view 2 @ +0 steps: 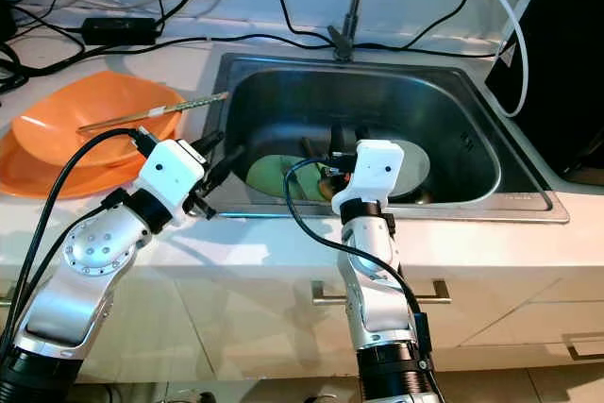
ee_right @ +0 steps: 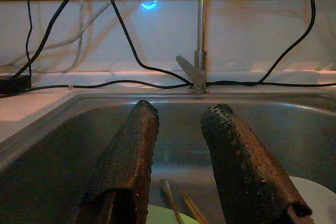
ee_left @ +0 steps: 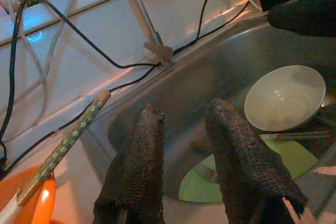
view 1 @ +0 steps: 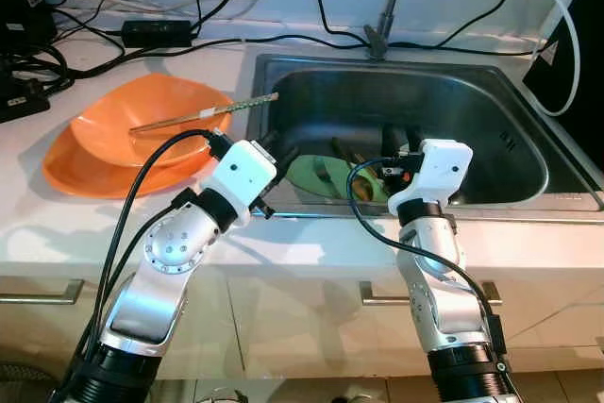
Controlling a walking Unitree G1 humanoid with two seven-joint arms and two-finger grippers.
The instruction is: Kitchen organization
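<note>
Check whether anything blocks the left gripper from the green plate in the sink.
Nothing visible does. The left gripper, jaws open, hangs over the sink's near edge, with the green plate just beyond and below.

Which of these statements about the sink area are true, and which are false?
1. The green plate lies inside the sink. True.
2. The orange bowl sits in the sink. False: it sits on the counter, left of the sink.
3. Both end effectors are open. True: left end effector, right end effector.
4. The left end effector holds a chopstick. False: the chopstick rests across the orange bowl.
</note>
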